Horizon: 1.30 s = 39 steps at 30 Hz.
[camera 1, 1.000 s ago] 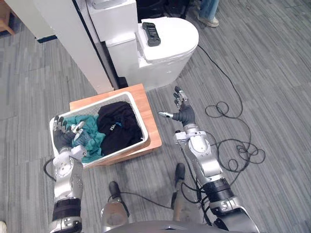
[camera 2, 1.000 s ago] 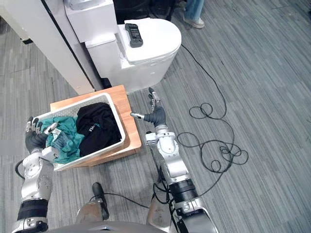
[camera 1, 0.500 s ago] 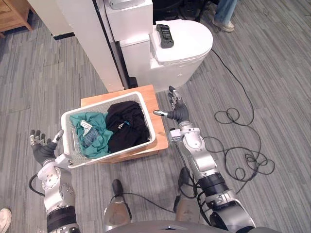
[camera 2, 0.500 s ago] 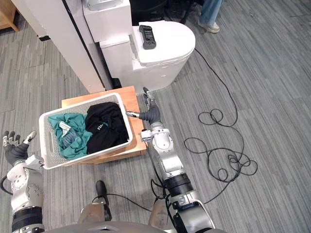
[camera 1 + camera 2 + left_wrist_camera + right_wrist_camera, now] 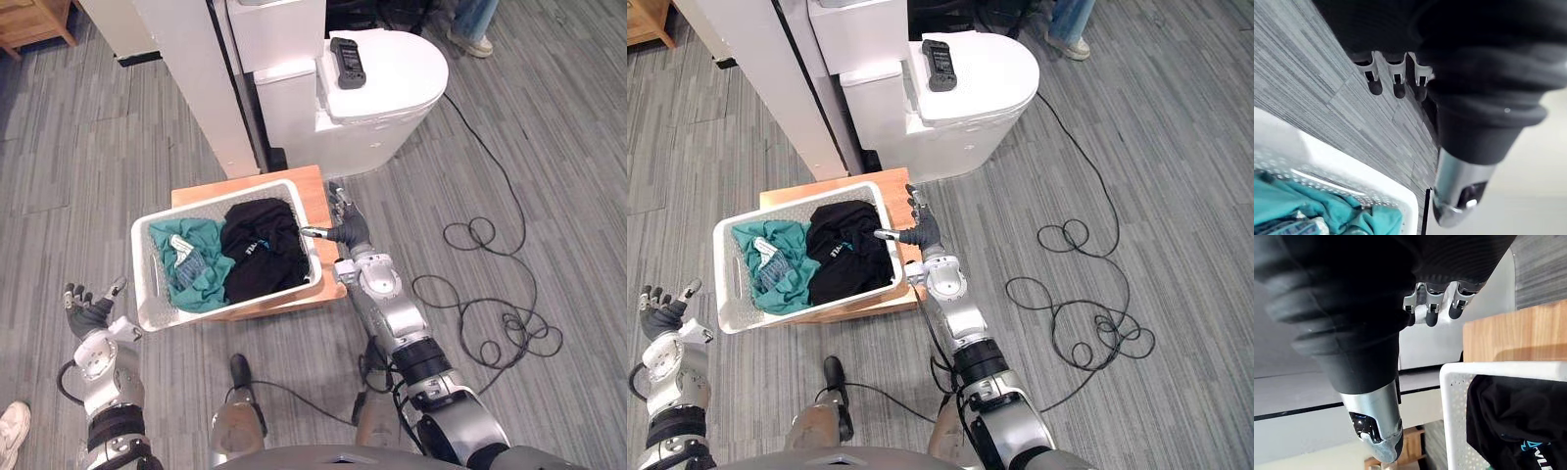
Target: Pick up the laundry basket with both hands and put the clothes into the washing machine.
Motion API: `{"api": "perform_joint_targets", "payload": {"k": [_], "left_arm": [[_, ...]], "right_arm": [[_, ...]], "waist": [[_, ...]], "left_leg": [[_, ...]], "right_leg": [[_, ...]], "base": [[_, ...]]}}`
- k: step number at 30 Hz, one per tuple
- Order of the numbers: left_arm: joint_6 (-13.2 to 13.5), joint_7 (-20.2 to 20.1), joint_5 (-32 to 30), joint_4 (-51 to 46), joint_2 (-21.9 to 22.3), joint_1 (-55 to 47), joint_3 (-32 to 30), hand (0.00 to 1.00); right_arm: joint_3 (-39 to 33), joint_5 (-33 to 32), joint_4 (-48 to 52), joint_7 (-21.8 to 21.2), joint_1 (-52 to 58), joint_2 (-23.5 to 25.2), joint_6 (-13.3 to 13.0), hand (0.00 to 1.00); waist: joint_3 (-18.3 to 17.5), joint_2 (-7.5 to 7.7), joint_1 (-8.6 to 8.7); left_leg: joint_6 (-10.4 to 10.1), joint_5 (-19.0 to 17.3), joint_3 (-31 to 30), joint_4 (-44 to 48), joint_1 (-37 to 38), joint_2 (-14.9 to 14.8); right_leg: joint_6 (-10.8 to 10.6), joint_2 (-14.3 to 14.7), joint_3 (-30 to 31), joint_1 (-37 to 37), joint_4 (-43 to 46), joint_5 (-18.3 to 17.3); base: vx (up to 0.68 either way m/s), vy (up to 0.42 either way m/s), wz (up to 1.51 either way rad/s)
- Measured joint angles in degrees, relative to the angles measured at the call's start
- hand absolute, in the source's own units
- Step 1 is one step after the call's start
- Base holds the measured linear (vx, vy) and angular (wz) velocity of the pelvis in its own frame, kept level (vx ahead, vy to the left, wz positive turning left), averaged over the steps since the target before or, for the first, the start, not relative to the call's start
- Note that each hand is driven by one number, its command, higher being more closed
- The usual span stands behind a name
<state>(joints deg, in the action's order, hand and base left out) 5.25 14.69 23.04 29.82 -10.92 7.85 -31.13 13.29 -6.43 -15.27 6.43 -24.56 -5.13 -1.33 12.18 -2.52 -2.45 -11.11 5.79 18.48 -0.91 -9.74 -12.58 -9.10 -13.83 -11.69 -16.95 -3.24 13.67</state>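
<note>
The step in hand was the very first, the two-handed grasp, and by my reading it had not yet been made; the white laundry basket (image 5: 143, 284) stood on a low wooden platform (image 5: 312, 191), slightly askew on it, with a teal garment (image 5: 191, 264) heaped at its left end and a black garment (image 5: 260, 250) at its right; the left hand (image 5: 86, 311) hung out over the floor beyond the basket's left end, near it but apart, its fingers loosely spread and holding nothing; the right hand (image 5: 345, 227) stood just beside the basket's right end, fingers straight and thumb pointed toward the rim, also empty, though whether the thumb tip touched the rim I could not tell; behind the platform stood a white toilet (image 5: 392, 88) with a rounded closed lid, and a black handheld device (image 5: 348, 61) lay on top of it; a person's shoe (image 5: 477, 44) showed at the far edge of the floor; the next move, as I judged it, called for both hands to close in on the two short ends together and curl under or round the rim at matching height, since an uneven grip would tip the basket and spill the clothes.
</note>
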Motion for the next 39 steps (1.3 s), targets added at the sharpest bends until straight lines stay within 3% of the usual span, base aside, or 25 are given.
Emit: {"api": "perform_joint_targets", "payload": {"k": [9,13,31,33,34,36,37,38,39], "left_arm": [[-0.6,-0.1,-0.8,9.2,-7.0,7.6,1.9,0.0],[-0.8,-0.2,-0.8,9.2,-8.5,9.6,1.9,0.0],[-2.4,-2.5,-2.3,13.8,-9.0,11.2,4.4,0.0],[-2.6,-2.5,-3.1,13.8,-8.8,12.6,5.7,0.0],[-3.5,-1.0,-3.1,14.1,-7.1,16.6,5.9,0.0],[-4.7,3.0,-5.6,16.2,-7.2,23.7,13.5,0.0],[-4.6,5.5,-8.2,15.1,-8.4,25.1,17.9,0.0],[-4.4,5.7,-9.2,12.0,-9.3,24.0,18.8,0.0],[-3.9,5.6,-9.2,11.2,-9.0,23.5,18.9,0.0]], "right_arm": [[1.2,-1.1,-2.9,0.2,-2.3,0.2,0.1,0.0],[-1.2,-1.0,-5.8,0.5,-5.8,0.1,0.1,0.0],[-5.1,-0.3,-9.0,2.5,-10.2,-0.6,0.4,0.0],[-5.1,-0.3,-8.9,2.5,-10.4,-0.7,0.3,0.0],[-5.0,-0.3,-8.9,2.6,-10.6,-0.6,0.4,0.0],[-3.9,-0.4,-10.6,2.5,-11.1,0.8,0.4,0.0],[-4.8,-0.7,-11.6,4.8,-12.6,2.2,0.1,0.0],[-4.5,-1.0,-11.4,5.2,-14.2,2.2,0.1,0.0],[-4.3,-1.0,-11.1,5.4,-14.7,2.0,0.0,0.0]], "waist": [[1.0,0.82,0.03],[4.1,0.68,-0.4],[10.7,0.58,-0.6],[11.2,0.86,0.07],[11.6,1.17,-0.37],[11.7,1.23,-0.31],[11.9,1.17,0.3],[12.2,1.72,1.94],[12.3,2.03,2.31]], "left_leg": [[0.1,-0.7,-0.3,2.7,-3.4,-0.4],[0.1,-0.8,-0.9,3.9,-4.9,-0.6],[0.1,-3.0,-1.2,8.2,-9.8,-1.5],[0.0,-3.3,-1.0,8.6,-10.3,-1.7],[-0.2,-3.9,-0.7,9.9,-10.6,-2.1],[-0.2,-3.9,-0.7,10.3,-10.7,-2.3],[-0.2,-4.0,-0.3,10.4,-11.1,-2.3],[0.0,-4.1,0.1,10.5,-11.1,-2.4],[0.0,-4.2,0.2,10.5,-11.0,-2.4]], "right_leg": [[0.4,-0.1,0.5,-2.5,0.5,0.5],[0.5,-0.1,0.3,-3.2,0.6,0.8],[0.6,0.3,0.6,-6.3,0.6,1.2],[0.6,0.5,0.8,-6.8,0.6,1.3],[0.6,0.9,1.5,-7.1,0.6,1.5],[0.8,0.9,1.9,-7.1,0.7,1.7],[0.6,0.8,2.3,-7.3,1.2,1.5],[0.4,0.8,2.6,-7.7,1.5,1.3],[0.4,0.9,2.9,-7.9,1.5,1.3]], "base": [[-0.03,0.001,0.0],[-0.04,0.009,0.05],[-0.01,0.006,0.0],[-0.01,0.004,-0.05],[-0.02,0.0,-0.13],[-0.04,0.006,-0.13],[-0.08,0.021,-0.12],[-0.08,0.02,-0.14],[-0.06,0.009,-0.18]]}}
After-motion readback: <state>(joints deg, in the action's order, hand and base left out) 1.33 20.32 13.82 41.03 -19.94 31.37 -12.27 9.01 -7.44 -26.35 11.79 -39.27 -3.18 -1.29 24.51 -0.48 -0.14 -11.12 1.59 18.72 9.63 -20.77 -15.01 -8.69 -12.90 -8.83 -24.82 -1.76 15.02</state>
